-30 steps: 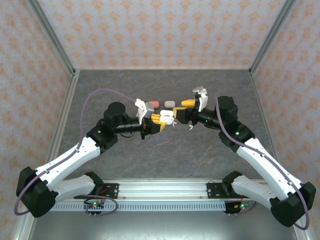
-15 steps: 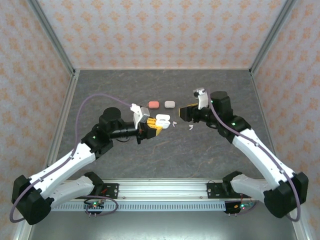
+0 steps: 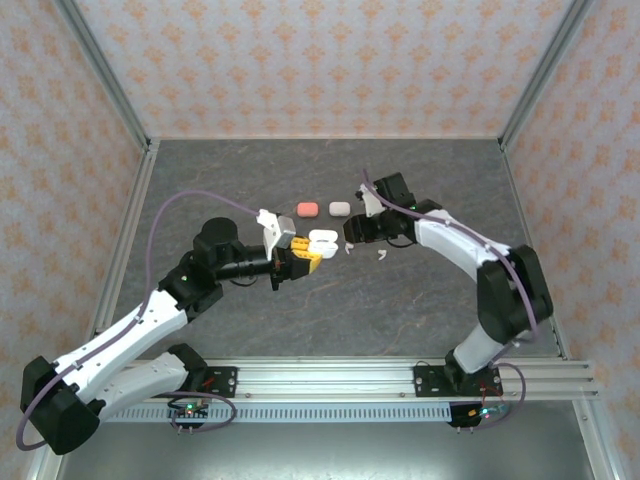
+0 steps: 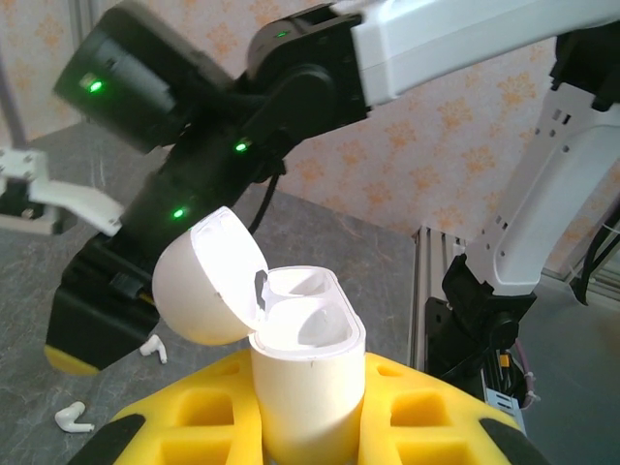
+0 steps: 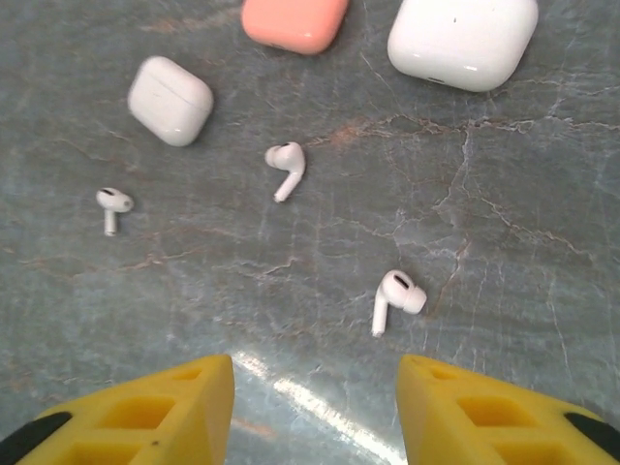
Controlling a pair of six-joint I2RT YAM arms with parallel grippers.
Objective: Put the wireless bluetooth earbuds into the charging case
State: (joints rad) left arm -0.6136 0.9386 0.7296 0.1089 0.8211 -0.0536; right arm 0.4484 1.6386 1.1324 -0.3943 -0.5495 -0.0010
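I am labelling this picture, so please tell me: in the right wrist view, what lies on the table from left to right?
First white earbud → small white case → second white earbud → third white earbud. Left out, as overlapping: salmon-pink case, large white case.

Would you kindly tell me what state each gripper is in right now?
Left gripper: closed on the open white charging case.
Right gripper: open, holding nothing.
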